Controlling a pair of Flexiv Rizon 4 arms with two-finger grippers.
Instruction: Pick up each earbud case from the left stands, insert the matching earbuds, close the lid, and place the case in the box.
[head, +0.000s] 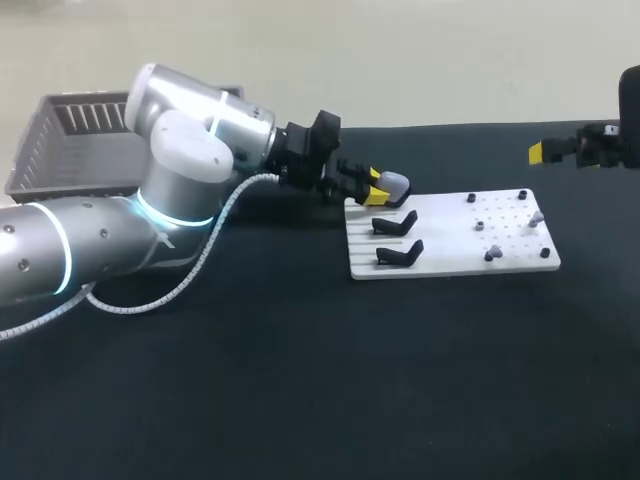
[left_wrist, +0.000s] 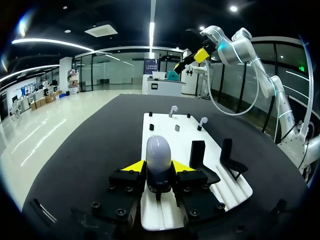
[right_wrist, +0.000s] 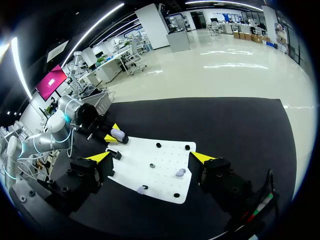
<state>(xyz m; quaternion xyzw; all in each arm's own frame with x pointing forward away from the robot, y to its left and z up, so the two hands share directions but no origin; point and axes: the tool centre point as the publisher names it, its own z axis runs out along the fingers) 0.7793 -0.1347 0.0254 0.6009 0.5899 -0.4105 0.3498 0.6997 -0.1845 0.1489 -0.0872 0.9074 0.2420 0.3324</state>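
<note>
so the black tabletop (head: 300, 380) is carrying a white board (head: 450, 262) right of middle; two black stands (head: 400, 253) are sitting on the board's left half, one nearer and one just behind it; a couple of pale earbuds (head: 537, 216) are sitting on its right half; at the board's far left corner my left gripper (head: 375, 187) is pinching the grey earbud case (head: 394, 183) from both sides, and the case is looking closed; can't tell if it's resting on anything underneath; my right gripper (right_wrist: 150, 157) is hanging in the air off the board's far right with its fingers spread wide; the grey basket (head: 60, 150) is sitting at the far left, well apart from the board
</note>
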